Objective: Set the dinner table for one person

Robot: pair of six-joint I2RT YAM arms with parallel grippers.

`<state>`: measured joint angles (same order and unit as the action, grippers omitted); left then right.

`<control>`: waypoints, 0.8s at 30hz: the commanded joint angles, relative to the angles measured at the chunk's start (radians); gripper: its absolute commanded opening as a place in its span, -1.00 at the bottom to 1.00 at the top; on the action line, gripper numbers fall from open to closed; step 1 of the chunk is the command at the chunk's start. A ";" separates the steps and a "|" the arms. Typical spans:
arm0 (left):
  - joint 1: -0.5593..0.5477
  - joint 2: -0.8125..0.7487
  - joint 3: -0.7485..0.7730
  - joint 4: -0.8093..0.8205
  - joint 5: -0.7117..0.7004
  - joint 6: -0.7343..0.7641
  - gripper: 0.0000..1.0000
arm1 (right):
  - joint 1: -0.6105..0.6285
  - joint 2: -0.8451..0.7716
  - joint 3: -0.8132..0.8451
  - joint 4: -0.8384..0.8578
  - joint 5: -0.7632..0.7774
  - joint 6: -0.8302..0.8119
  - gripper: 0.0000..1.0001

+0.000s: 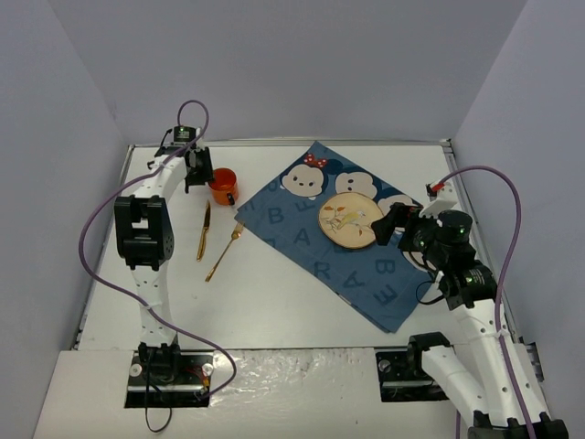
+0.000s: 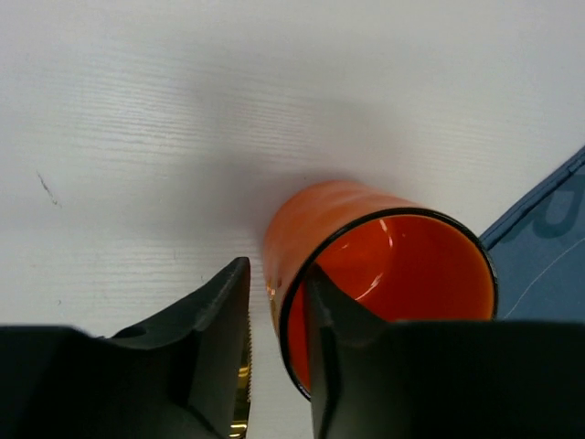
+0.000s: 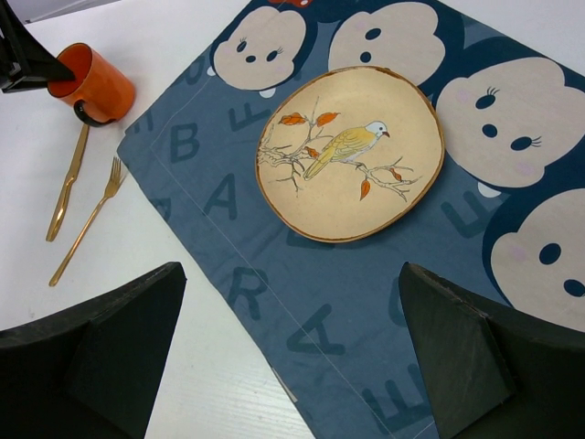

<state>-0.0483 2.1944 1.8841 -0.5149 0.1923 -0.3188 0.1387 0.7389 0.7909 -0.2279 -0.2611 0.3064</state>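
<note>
The white dinner table (image 1: 274, 306) bears a dark blue cartoon-print cloth (image 1: 366, 265). On the cloth lies a cream plate with a bird picture (image 1: 350, 219), also seen in the right wrist view (image 3: 350, 151). An orange mug (image 1: 223, 186) stands at the back left. My left gripper (image 1: 197, 174) straddles the mug's wall (image 2: 302, 229): one finger is inside and one (image 2: 219, 311) outside, with a gap showing. My right gripper (image 1: 384, 225) is wide open and empty, just right of the plate, above the cloth (image 3: 302, 311).
A gold knife (image 1: 205, 231) and a gold fork (image 1: 224, 251) lie side by side on the table left of the cloth, below the mug; both also show in the right wrist view, the knife (image 3: 69, 183) and the fork (image 3: 87, 219). Lavender walls border the table.
</note>
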 commanded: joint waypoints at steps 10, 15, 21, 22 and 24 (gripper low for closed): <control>-0.005 -0.067 0.053 0.080 0.046 -0.020 -1.00 | 0.035 0.048 0.021 0.109 -0.049 -0.033 0.99; -0.025 -0.167 0.035 0.032 0.003 -0.014 -1.00 | 0.126 0.099 0.062 0.133 -0.046 -0.059 0.98; -0.158 -0.318 0.052 -0.190 -0.193 -0.008 -1.00 | 0.332 0.236 0.153 0.154 0.097 -0.091 0.94; -0.182 -0.342 0.034 -0.203 -0.224 -0.012 -1.00 | 0.374 0.261 0.167 0.158 0.133 -0.092 0.94; -0.224 -0.390 -0.011 -0.222 -0.253 -0.023 -1.00 | 0.453 0.310 0.196 0.169 0.201 -0.099 0.93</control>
<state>-0.1545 2.0264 1.8821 -0.6754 0.0402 -0.3248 0.4617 0.9598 0.9008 -0.1560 -0.2058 0.2417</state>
